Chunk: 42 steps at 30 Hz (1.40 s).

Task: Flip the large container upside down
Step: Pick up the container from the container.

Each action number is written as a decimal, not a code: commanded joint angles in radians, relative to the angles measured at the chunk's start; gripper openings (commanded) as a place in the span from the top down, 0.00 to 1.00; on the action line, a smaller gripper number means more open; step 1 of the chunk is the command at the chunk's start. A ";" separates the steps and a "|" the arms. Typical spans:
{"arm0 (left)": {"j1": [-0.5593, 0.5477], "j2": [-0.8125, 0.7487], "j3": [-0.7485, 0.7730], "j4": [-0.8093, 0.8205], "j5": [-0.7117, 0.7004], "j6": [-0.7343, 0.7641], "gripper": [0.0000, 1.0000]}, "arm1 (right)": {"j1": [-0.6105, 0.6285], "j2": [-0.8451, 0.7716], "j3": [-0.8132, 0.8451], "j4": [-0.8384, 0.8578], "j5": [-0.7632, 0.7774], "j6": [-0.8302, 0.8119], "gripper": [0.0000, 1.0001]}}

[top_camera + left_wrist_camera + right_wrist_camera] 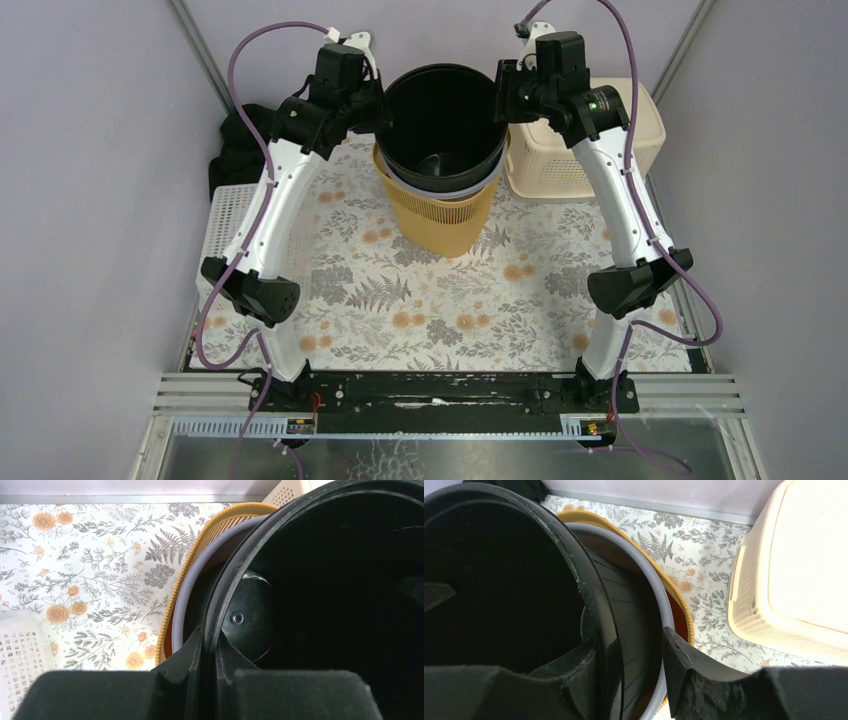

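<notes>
The large container [440, 130] is a black bucket, upright with its mouth up. It sits nested in a white tub [455, 190], which stands inside an orange ribbed basket [440, 225] at the back middle. My left gripper [209, 632] is shut on the left side of the bucket's [325, 580] rim, one finger inside and one outside. My right gripper [629, 640] straddles the right side of the rim and is open. Its inner finger lies against the bucket's [499, 580] inside wall, while its outer finger stands apart, near the white tub's rim [644, 575].
A cream perforated basket [590, 150] stands just right of the stack, close to my right arm. A white flat perforated tray [230, 215] and a black bundle [235, 150] lie at the left edge. A floral mat [430, 290] covers the table. Walls close in on both sides.
</notes>
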<state>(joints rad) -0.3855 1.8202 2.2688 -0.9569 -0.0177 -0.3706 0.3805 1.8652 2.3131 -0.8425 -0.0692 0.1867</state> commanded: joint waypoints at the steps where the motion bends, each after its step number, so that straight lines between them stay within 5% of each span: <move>1: -0.010 -0.072 0.021 0.210 0.097 -0.039 1.00 | 0.008 -0.002 0.097 0.039 -0.004 0.021 0.96; 22: -0.010 -0.220 0.059 0.379 0.281 -0.064 0.99 | 0.009 -0.326 -0.169 0.494 -0.083 0.124 1.00; 42: -0.012 -0.513 -0.259 0.789 0.400 -0.038 1.00 | 0.013 -0.435 -0.366 0.976 -0.370 0.304 1.00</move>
<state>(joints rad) -0.3927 1.4242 2.0274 -0.4896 0.1661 -0.3489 0.4042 1.4544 1.9633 -0.1062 -0.2943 0.3496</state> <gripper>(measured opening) 0.142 0.203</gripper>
